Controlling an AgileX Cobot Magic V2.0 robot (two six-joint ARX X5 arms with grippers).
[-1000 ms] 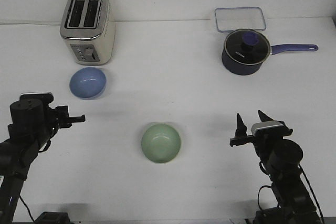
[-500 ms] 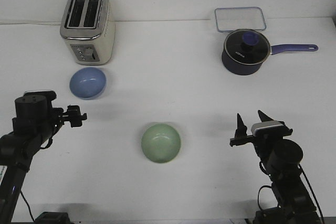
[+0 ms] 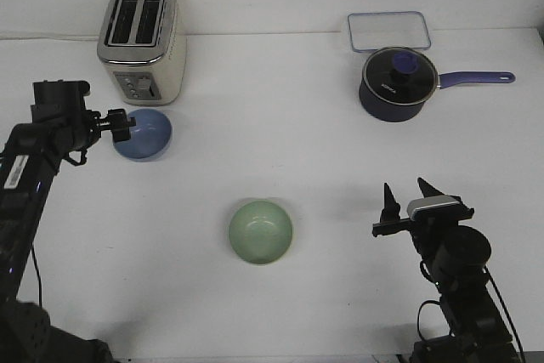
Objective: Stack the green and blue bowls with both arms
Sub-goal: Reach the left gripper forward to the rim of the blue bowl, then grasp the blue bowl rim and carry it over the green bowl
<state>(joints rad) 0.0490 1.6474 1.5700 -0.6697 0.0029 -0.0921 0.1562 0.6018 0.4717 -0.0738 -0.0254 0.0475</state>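
Front view shows the left gripper at the left of the frame, overlapping the near-left rim of the blue bowl; whether its prongs are apart or pinching the rim cannot be told. That bowl sits just below the toaster. The green bowl lies alone at lower centre, well apart from both arms. At lower right the right gripper hangs with its prongs spread, holding nothing. A dark saucepan and a clear container sit at upper right on the white table.
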